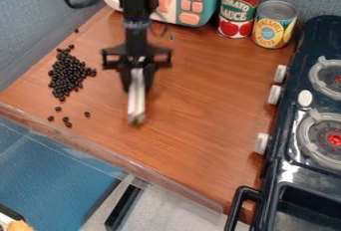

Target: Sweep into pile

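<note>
My gripper (137, 78) hangs over the left-middle part of the wooden counter, shut on a pale, narrow tool (136, 98). That tool points toward the counter's front edge, and its far end looks brownish. Left of the gripper, a cluster of small dark beans (67, 74) lies on the wood, separate from the tool. Several stray beans (67, 121) are scattered in front of the cluster, and a single bean (77, 30) lies behind it.
Behind the arm stands a teal and white toy appliance (203, 1). A red can (238, 8) and a yellow can (273, 25) are at the back right. The dark toy stove (286, 163) borders the right side. The counter's front edge (106, 158) slants across the lower left.
</note>
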Action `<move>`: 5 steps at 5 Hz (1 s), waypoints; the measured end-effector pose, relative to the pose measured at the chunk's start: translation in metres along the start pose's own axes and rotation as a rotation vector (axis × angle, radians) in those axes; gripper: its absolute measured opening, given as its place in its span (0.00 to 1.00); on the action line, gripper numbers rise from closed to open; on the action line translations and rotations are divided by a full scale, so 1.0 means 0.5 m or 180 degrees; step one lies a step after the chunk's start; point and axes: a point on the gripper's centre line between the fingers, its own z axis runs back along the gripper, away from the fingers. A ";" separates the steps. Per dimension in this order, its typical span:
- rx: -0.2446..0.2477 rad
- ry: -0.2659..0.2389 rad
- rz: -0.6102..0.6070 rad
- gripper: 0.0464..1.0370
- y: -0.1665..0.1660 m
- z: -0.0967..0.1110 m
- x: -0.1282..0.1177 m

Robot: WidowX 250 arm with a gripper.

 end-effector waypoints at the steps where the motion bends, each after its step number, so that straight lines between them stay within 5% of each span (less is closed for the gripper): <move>1: 0.0176 -0.0053 -0.0511 0.35 0.009 -0.002 -0.001; 3: 0.0345 -0.0037 -0.0923 0.35 0.073 -0.007 -0.016; 5: 0.0372 -0.0105 -0.0928 0.35 0.159 -0.014 -0.016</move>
